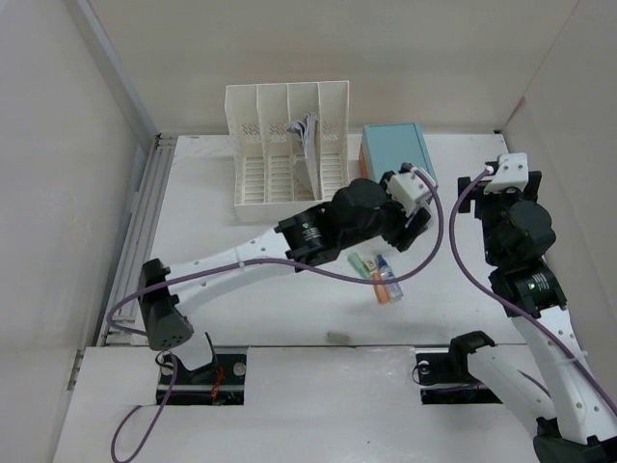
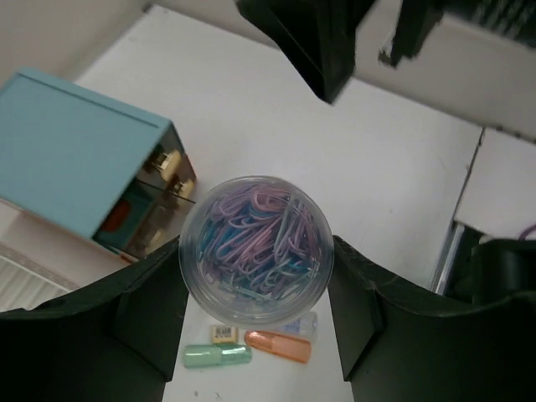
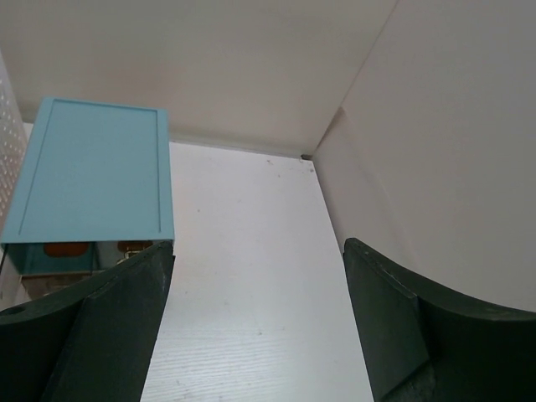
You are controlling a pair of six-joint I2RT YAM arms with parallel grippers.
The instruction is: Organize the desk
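Observation:
The white desk (image 1: 212,260) holds a teal-topped drawer box (image 1: 396,152) and a white slotted file rack (image 1: 286,145) at the back. My left gripper (image 2: 255,280) is shut on a clear round tub of coloured paper clips (image 2: 256,247) and holds it above the desk, in front of the drawer box (image 2: 75,151). Below it lie a green capped tube (image 2: 218,355), an orange one (image 2: 279,345), a clear one (image 2: 308,327) and a small eraser (image 2: 224,334). My right gripper (image 3: 255,335) is open and empty over bare desk (image 3: 251,251), right of the drawer box (image 3: 92,180).
The file rack has papers (image 1: 305,130) in one slot. The small tubes (image 1: 378,275) lie mid-desk between the two arms. Cardboard walls close in the desk at the back and right. Two cut-outs at the near edge hold the arm bases.

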